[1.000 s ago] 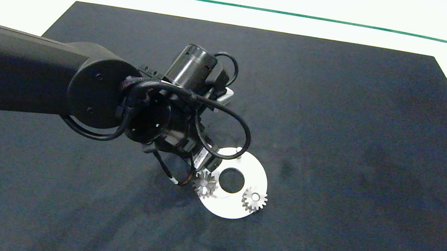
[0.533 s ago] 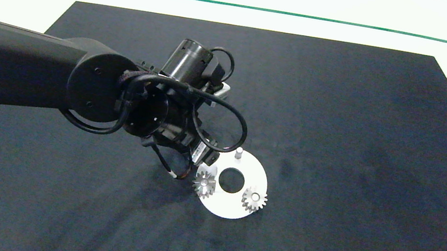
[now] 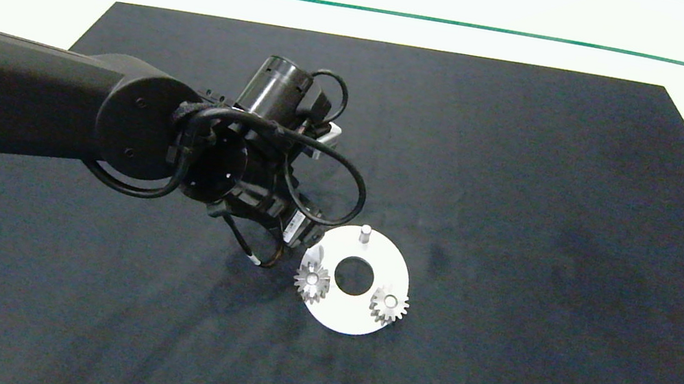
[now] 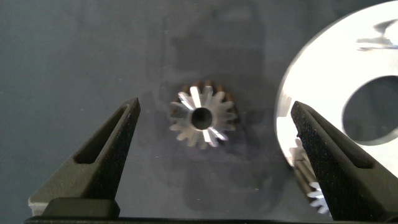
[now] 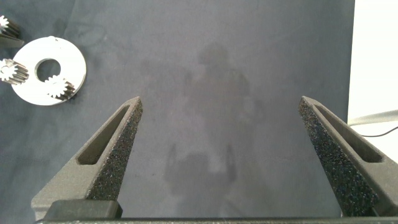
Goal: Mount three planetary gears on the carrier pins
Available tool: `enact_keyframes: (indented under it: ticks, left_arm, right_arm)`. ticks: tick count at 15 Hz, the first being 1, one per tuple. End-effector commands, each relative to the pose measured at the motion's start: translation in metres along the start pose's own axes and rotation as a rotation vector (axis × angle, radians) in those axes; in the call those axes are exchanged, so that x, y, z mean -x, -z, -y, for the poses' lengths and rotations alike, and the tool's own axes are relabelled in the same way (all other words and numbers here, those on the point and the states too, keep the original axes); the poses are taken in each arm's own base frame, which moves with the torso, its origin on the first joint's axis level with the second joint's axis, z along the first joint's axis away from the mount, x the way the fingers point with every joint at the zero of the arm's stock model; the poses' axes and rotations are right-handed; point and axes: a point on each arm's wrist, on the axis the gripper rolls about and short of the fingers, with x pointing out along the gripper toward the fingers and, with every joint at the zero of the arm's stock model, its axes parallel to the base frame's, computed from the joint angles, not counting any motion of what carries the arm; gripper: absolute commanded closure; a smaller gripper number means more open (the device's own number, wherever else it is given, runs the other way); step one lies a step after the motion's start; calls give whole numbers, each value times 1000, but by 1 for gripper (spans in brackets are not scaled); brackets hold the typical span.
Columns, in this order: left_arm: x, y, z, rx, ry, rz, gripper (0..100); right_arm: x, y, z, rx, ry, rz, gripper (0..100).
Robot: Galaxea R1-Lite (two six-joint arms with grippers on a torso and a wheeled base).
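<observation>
- Left end effector [image 4: 214, 155] held wide apart over a loose planetary gear [image 4: 202, 118] on the black mat [image 3: 524, 181], beside the white disc [image 3: 361, 324].
- Two gears [image 3: 311, 282] [image 3: 389, 305] seated on carrier pins; third pin [image 3: 366, 233] bare.
- Right end effector [image 5: 217, 155] spread apart, well away.

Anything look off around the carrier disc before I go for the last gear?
Nothing stands out. Two gears sit on pins, the third pin stands bare, and the last gear lies flat on the mat between the open left gripper's fingers.
</observation>
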Motion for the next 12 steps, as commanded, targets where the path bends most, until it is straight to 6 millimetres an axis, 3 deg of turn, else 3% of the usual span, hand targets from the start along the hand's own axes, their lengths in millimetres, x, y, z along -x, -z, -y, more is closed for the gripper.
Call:
enact_keyframes:
  ticks: [1, 8, 12]
  left_arm:
    - [-1, 2, -7, 1, -15, -11, 0]
    - [-6, 7, -7, -23, -17, -35, 0]
    - [-6, 7, -6, -35, -15, -34, 7]
  right_arm:
    - [0, 1, 0, 3, 1, -5, 0]
    - [1, 1, 0, 14, 0, -2, 0]
    - [1, 1, 0, 14, 0, 0, 0]
